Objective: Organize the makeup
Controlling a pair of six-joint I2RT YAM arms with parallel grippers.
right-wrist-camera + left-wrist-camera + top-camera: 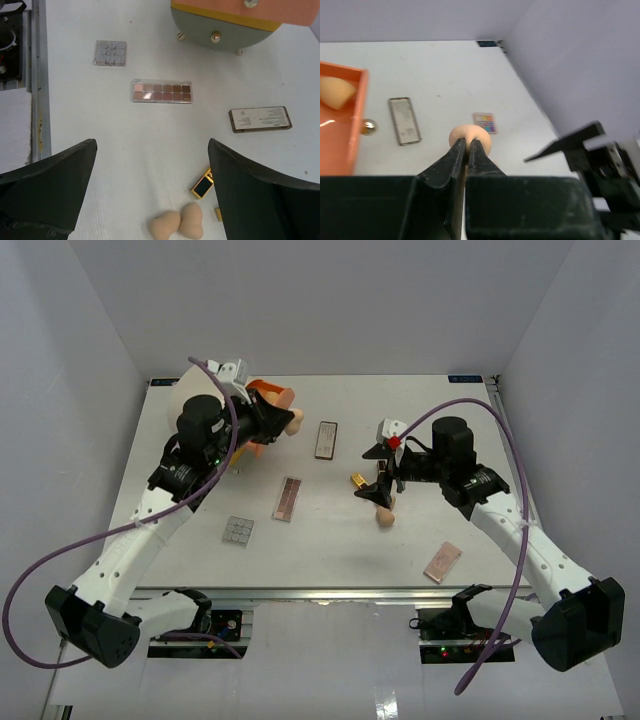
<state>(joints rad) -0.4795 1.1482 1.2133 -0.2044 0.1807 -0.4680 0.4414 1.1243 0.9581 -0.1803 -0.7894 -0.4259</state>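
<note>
The makeup is lying mostly loose across the white counter [420,410], so the sorting is looking barely begun. One tan sponge [334,93] is sitting inside the orange drawer [359,115] at the left of the left wrist view. The left hand [468,145] is clenching a second sponge [470,131] off the counter, close to the cream organizer [195,390] in the upper left of the top view, so that one is probably heading for the drawer too. The right hand [151,145] is gaping wide and carrying nothing, hanging above a pair of sponges [177,225] and a gold-and-black lipstick [202,184] at the bottom of the right wrist view. Also waiting to be sorted are a brown palette [161,91], a grey palette [110,52], a dark flat case [260,119], and a pinkish palette [441,561] in the lower right of the top view. Plain pale walls [320,300] are closing in the counter on three sides, and a metal rail [330,593] is running along its near edge.
</note>
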